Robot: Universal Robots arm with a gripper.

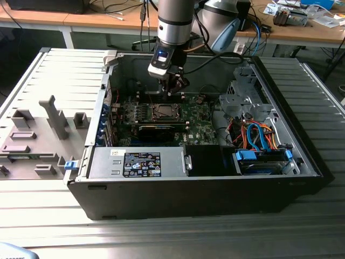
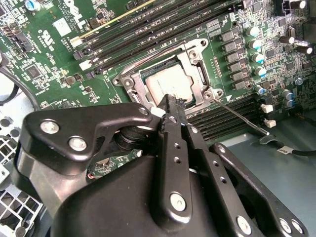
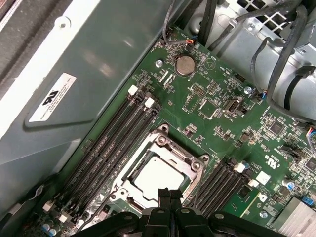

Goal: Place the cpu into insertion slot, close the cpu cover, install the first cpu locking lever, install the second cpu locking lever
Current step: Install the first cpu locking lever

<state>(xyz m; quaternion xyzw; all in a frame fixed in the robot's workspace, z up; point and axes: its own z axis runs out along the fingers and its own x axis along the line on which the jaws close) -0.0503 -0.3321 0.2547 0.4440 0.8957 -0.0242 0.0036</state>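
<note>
Arm (image 1: 175, 21) vertical, pincer (image 3: 169, 194) closed above cpu cover (image 3: 178, 152).

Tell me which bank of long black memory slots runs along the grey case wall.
The bank squeezed between the cpu and the case wall. The other bank lies across the cpu, with green board beyond it.

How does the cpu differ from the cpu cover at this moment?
The small, flat, grey-beige square cpu is a solid, dull plate, while the thin silvery metal cpu cover is a shiny open frame with a square window. The cpu cover's outline is the larger of the two, and the cpu shows through its window. Both are square and metallic, and both lie flat, level with the green circuit board.
</note>
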